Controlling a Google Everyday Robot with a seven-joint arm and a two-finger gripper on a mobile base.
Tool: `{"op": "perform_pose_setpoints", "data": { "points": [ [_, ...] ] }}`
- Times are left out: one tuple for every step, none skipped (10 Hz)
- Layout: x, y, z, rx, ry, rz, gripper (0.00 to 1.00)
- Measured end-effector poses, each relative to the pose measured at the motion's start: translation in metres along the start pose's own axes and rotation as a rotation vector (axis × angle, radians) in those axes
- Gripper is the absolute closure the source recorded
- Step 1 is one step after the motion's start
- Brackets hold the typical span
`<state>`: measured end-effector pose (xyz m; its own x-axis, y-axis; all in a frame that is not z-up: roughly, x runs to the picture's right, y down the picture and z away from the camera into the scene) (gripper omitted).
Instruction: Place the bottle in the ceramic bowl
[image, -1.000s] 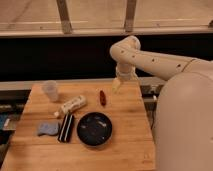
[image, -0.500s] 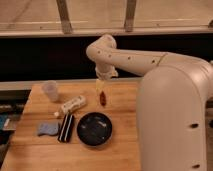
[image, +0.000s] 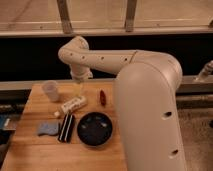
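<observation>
Our gripper (image: 78, 90) hangs well above the bottle (image: 73, 105), fingers wide. We should go down slowly and squeeze its middle.

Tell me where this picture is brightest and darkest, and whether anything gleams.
Camera view: brightest through the windows at top, darkest in the band below them; the table is warmly lit; the bowl shows faint glints; the gripper, open, hangs well above the bottle.
</observation>
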<state>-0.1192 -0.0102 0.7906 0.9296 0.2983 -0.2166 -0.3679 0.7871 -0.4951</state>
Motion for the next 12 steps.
{"op": "perform_pose_setpoints", "data": {
  "points": [
    [0.002, -0.001, 0.0, 0.0, 0.002, 0.002, 0.2],
    [0.004, -0.002, 0.0, 0.0, 0.005, 0.005, 0.2],
    [0.003, -0.002, 0.0, 0.001, 0.005, 0.004, 0.2],
    [0.002, 0.0, 0.001, 0.0, 0.003, 0.002, 0.2],
    [0.003, -0.001, 0.003, -0.006, 0.008, 0.007, 0.2],
    [0.005, -0.002, 0.009, -0.018, 0.02, 0.016, 0.2],
    [0.007, -0.002, 0.02, -0.036, 0.031, 0.01, 0.2],
    [0.001, -0.001, 0.032, -0.055, 0.038, -0.018, 0.2],
    [-0.013, 0.003, 0.041, -0.076, 0.035, -0.048, 0.2],
    [-0.029, 0.01, 0.053, -0.1, 0.03, -0.082, 0.2],
    [-0.037, 0.014, 0.06, -0.113, 0.029, -0.109, 0.2],
    [-0.044, 0.02, 0.068, -0.131, 0.027, -0.137, 0.2]
  ]
}}
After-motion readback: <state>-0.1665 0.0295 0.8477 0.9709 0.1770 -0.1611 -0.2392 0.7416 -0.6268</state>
